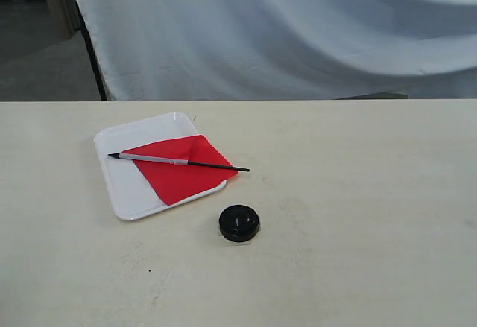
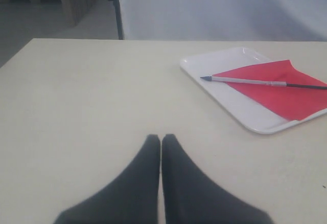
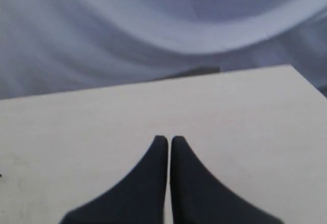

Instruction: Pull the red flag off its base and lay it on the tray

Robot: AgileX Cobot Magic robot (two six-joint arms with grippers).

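Two pincers show, one in each wrist view, and both are clenched on nothing: the left pincer and the right pincer each press dark, matte, tapering fingers together with only a hairline seam between them, above bare bench. The red flag lies flat on the tray, left of centre in the exterior frame. In the left wrist view it sits well apart from the clenched tips, farther out across the bench; the right wrist view does not show it. Its cloth is a thin, smooth red sheet spread at an angle over the tray. Its slim stick is silver along the middle and black at both ends, with the pointed tip over the white plastic and the other end reaching past the rim toward the centre of the frame. The tray is white, glossy and rectangular, with rounded corners and a low lip. The base – a small, round, shiny black disc – stands on the bench just below centre, near the tray's lower right corner but not touching it. Only the exterior view shows this disc. The bench is pale, cream-coloured and faintly scuffed, and a white draped cloth fills the upper frame – the right wrist view shows its soft folds.
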